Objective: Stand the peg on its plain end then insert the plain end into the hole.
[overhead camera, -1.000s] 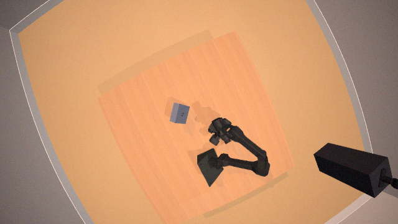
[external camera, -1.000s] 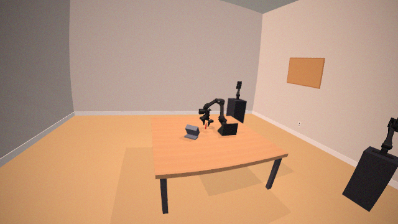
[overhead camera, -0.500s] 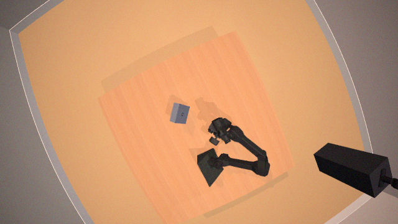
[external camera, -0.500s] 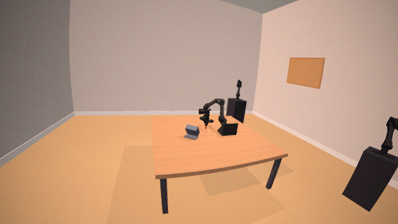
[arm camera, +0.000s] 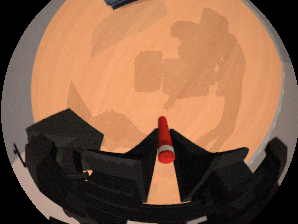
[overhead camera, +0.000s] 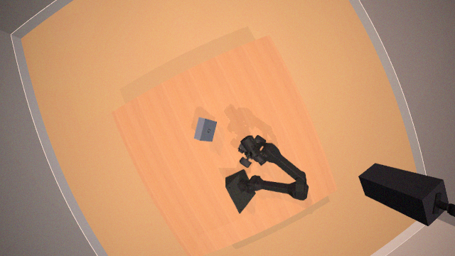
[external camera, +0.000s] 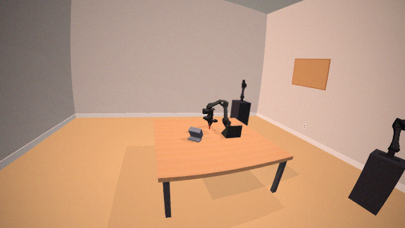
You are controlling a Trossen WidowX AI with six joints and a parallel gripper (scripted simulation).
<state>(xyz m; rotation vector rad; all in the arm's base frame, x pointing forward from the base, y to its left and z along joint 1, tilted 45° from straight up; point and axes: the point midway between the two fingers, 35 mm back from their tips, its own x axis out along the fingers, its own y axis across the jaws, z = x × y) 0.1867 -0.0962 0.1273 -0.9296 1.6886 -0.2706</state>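
Observation:
The red peg (external camera: 209, 127) (arm camera: 164, 142) is upright, with its white band near the top end and its plain end down. My gripper (arm camera: 164, 131) is shut on the peg below the band. The plain end looks a little above the table, but the exact gap is hard to tell. In the top view the arm hides the peg. The grey-blue sloped panel (overhead camera: 210, 125) (external camera: 195, 132) stands on the table apart from the gripper, with one small dark hole (overhead camera: 208, 131) in its face. Only the panel's edge (arm camera: 120, 4) shows at the top of the wrist view.
The wooden table (overhead camera: 160, 142) (external camera: 177, 158) carries the panel and the arm. The arm's black base (overhead camera: 239, 195) (external camera: 233, 132) stands near the gripper. Black pedestals (overhead camera: 398, 192) (external camera: 376, 180) with other arms stand off the table.

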